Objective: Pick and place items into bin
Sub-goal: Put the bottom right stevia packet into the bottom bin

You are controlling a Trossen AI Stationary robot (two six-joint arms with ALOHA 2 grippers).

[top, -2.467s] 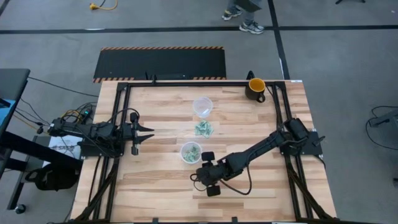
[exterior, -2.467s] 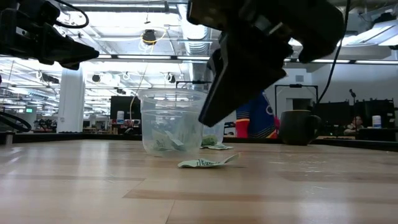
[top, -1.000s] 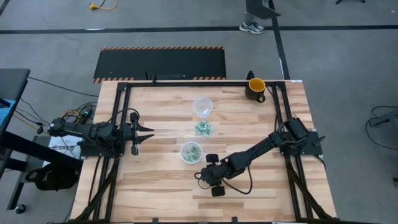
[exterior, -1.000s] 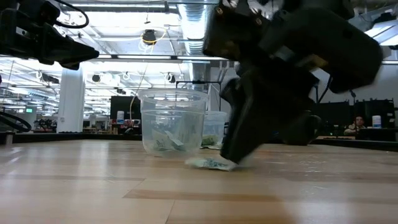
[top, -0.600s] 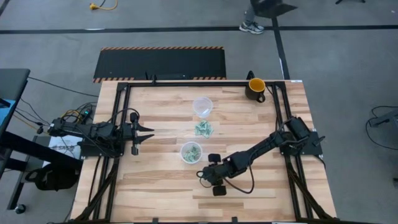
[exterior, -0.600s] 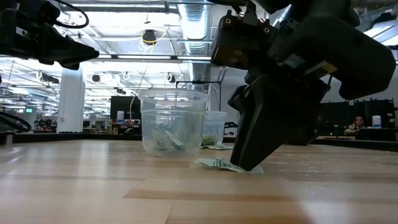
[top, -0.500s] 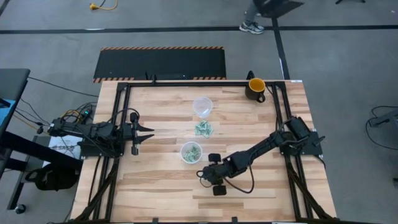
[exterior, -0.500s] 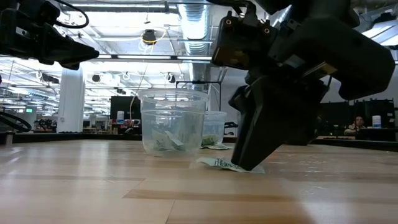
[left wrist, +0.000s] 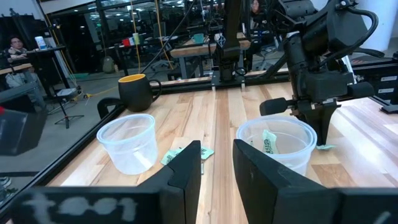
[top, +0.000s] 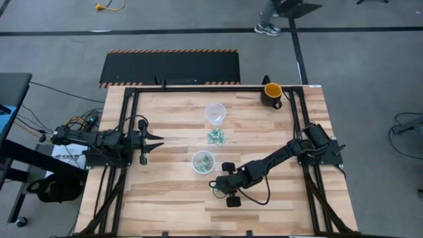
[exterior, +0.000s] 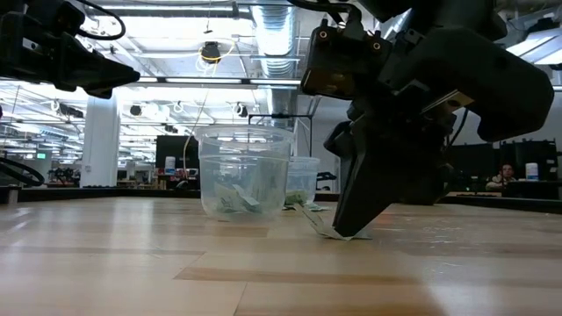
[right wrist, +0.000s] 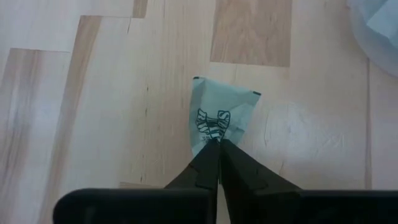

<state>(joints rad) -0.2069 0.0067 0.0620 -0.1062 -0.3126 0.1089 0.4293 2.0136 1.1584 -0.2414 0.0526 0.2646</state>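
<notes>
A small pale green packet [right wrist: 221, 111] lies on the wood near the table's front middle, with my right gripper [right wrist: 217, 144] shut on it; in the high view that gripper [top: 216, 186] is just in front of a clear cup [top: 203, 161] holding several such packets. More packets [top: 217, 137] lie loose on the table behind that cup, and a second clear cup [top: 215, 112] stands beyond them. My left gripper [left wrist: 217, 167] hovers open at the table's left side [top: 153, 139], pointing toward the cups. My right gripper pinches the packet's near end [right wrist: 214, 138] between its two fingertips. The fingers [exterior: 360, 215] slant down from above and from the right. The held end sits at the table top, and the free end [exterior: 309, 213] tilts up toward the cups.
A yellow-and-dark mug [top: 271, 94] stands at the far right corner. Black rails [top: 198, 87] frame the table's far, left and right sides. Bare wood lies along the near edge [top: 172, 211]. A person sits in the room far behind [left wrist: 15, 48].
My right gripper has come down to the table and shifted a little toward the right edge, sliding the packet with it, then has taken hold of it. The packet lay flat; now its free end is tipped up off the wood.
</notes>
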